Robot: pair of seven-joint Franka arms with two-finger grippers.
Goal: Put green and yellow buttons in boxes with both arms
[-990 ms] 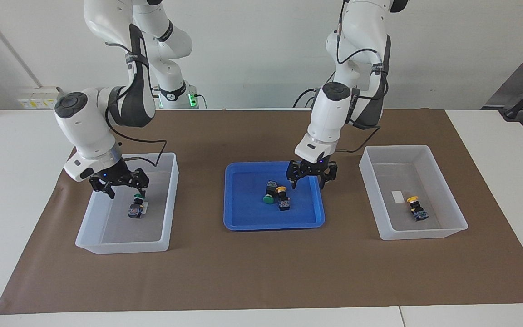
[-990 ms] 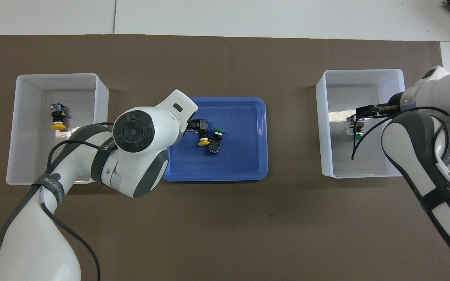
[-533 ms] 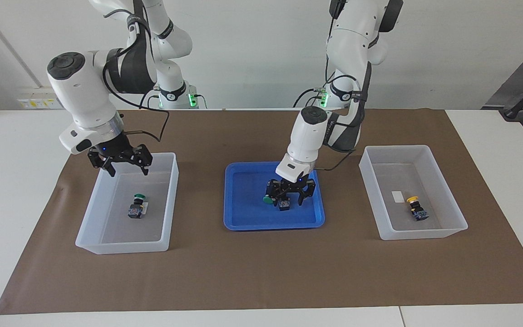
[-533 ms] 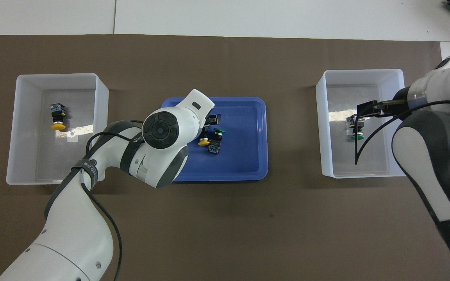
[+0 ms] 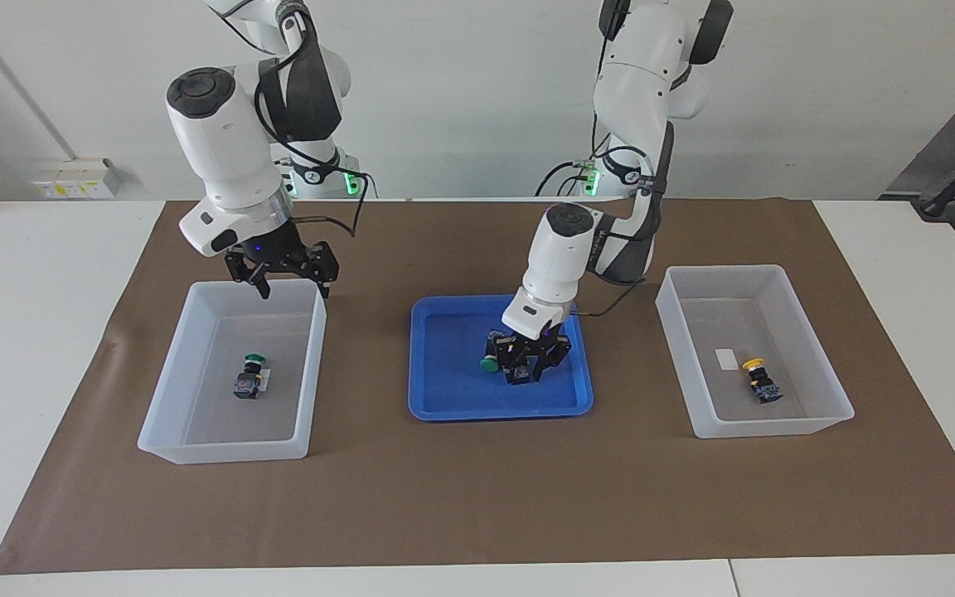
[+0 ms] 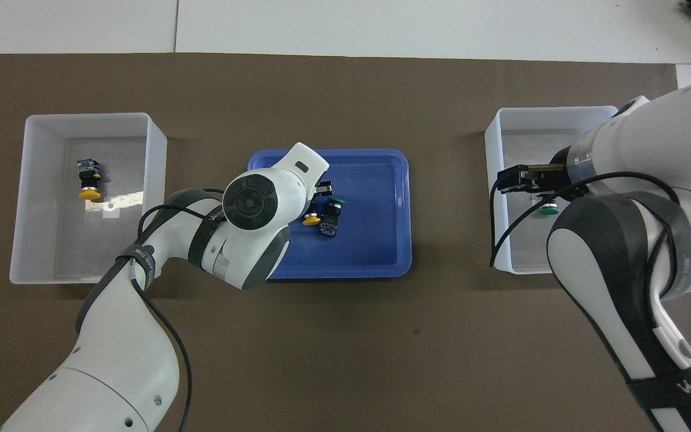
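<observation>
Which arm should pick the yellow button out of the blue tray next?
Left. The left gripper is already down in the blue tray, fingers around the yellow button. The right gripper hangs empty and open above the box holding a green button.

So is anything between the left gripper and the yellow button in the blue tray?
Nothing visible. The left gripper is down at the yellow button in the blue tray; the green button lies close beside it, toward the right arm's end.

Left gripper (image 5: pixel 527 358): frame centre, down in blue tray (image 5: pixel 444 398), fingers around a button
Right gripper (image 5: pixel 283 269): upper left, fingers spread, above a box rim (image 5: pixel 312 348)
</observation>
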